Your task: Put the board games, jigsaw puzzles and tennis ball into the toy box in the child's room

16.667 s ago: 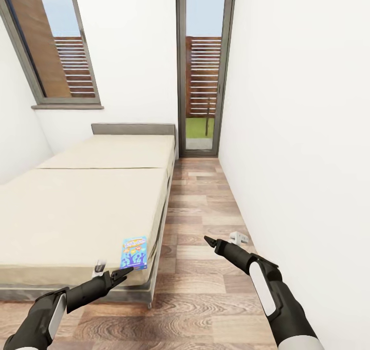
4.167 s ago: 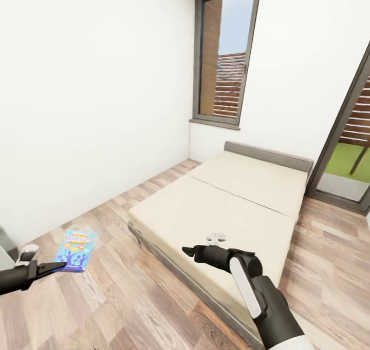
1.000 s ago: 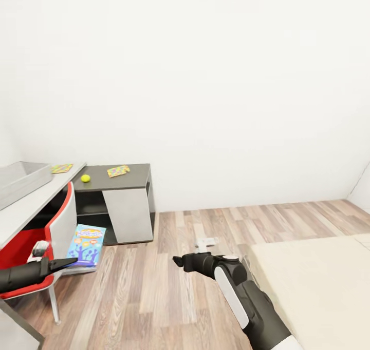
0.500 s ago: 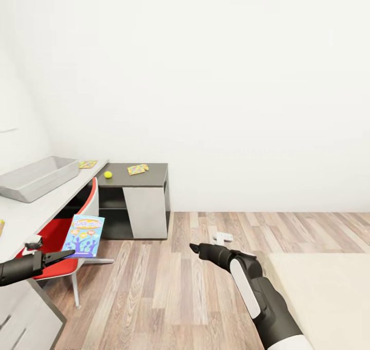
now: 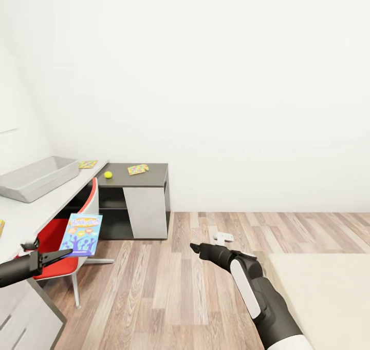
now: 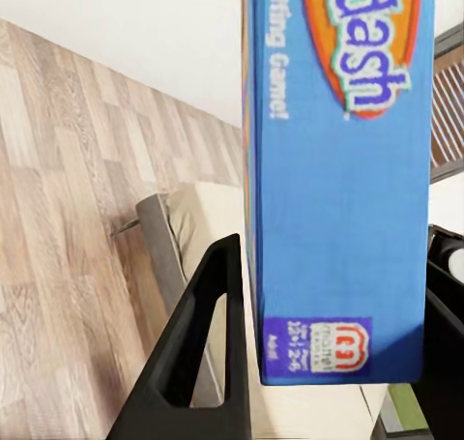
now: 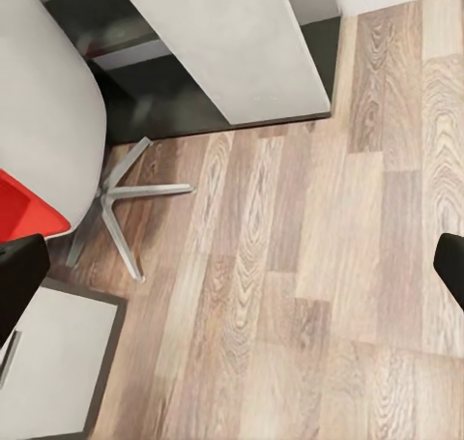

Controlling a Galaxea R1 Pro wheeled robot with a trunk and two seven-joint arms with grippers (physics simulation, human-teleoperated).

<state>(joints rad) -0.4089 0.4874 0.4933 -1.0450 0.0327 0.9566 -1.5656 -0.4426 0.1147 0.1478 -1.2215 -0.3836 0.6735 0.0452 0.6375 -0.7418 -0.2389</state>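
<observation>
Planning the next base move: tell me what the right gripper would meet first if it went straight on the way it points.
Probably the wood-plank floor: the right gripper, empty, points forward and down at bare planks short of the chair base and dark-grey cabinet. Depth is uncertain.

The head view looks forward and down across the plank floor (image 5: 169, 283) toward the table (image 5: 31, 211). The right wrist view faces that floor (the shared part); the left sits close against the blue board game (image 6: 338, 189).

A blue board game (image 5: 81, 234) with purple lettering, a red chair (image 5: 56, 239), a yellow-green tennis ball (image 5: 108, 174), a light-grey toy box (image 5: 36, 178).
</observation>
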